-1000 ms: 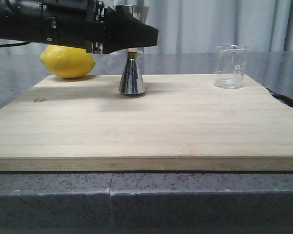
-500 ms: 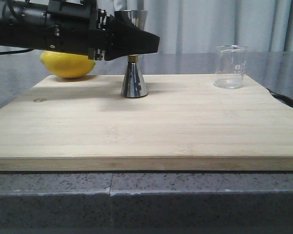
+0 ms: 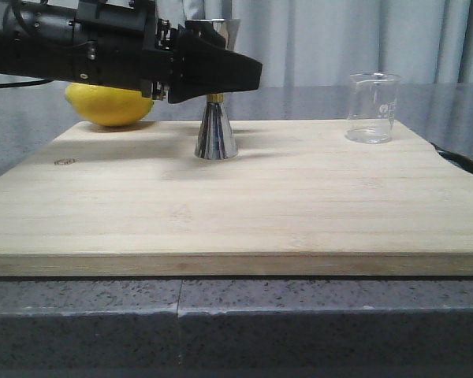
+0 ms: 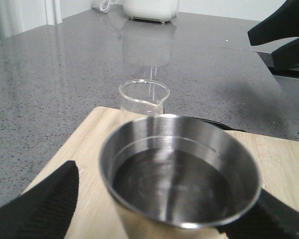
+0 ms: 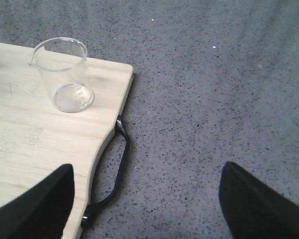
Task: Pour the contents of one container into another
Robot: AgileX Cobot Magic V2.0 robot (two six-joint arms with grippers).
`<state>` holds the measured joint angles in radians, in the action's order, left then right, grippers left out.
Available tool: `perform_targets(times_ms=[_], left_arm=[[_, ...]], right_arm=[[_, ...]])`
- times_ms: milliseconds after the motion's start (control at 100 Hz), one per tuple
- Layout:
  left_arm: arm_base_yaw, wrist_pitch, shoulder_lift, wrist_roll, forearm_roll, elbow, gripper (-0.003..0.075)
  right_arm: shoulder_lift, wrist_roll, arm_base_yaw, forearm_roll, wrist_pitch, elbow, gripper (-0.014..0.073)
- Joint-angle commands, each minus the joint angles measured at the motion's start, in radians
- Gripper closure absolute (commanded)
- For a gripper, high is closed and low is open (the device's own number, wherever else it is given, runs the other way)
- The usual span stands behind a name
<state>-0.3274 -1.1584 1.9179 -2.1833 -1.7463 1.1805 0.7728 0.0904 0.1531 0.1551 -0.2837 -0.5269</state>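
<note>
A: Start close in. What does the left gripper have?

B: Its fingers sit on either side of the upper cup of the steel jigger, which stands on the cutting board. Whether the pads are actually pressing the metal, I cannot tell.

A: How will the jigger handle?

B: I judge it rigid and fairly light, but polished and slick, with a narrow foot, so it could tip or slip. The upper cup, just above the gold waist, looks the sensible place to hold. The wrist view shows liquid inside, so it needs keeping level.

A: And the glass beaker?

B: Further back, near the board's right corner, upright, well apart from the jigger. Thin glass, probably light and fragile; grip its wall mid-height. It looks empty, though clear liquid would be hard to see.

A: The right gripper?

B: Spread wide, holding nothing, near the board's handle.

A: Anything hidden?

B: The left arm covers the jigger's top and part of the lemon.
</note>
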Motion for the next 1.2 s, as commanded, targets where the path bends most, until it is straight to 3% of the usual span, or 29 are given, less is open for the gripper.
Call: perform_targets(times_ms=[0,290,570,930,1190], left_arm=[[-0.008,-0.077,-0.067,0.019,-0.026,0.029,0.0150],[-0.008,0.130,-0.207,0.187,0.217,0.030,0.0150],[-0.008,0.341,-0.395,0.558,0.628,0.030,0.0150],[-0.008,0.352,-0.688,1.471,1.332,0.030,0.0152],[-0.008,0.185,-0.863,1.983,1.739,0.014,0.0153]], right_arm=[[-0.006,-0.011,0.000,0.014,0.063,-0.024,0.0052],[-0.006,-0.011,0.000,0.014,0.063,-0.024,0.0052],[-0.006,-0.011,0.000,0.014,0.020,-0.024,0.0052],[-0.006,-0.011,0.000,-0.016,-0.383,-0.158,0.0052],[-0.012,-0.011,0.000,-0.038,-0.439,-0.193,0.0052]])
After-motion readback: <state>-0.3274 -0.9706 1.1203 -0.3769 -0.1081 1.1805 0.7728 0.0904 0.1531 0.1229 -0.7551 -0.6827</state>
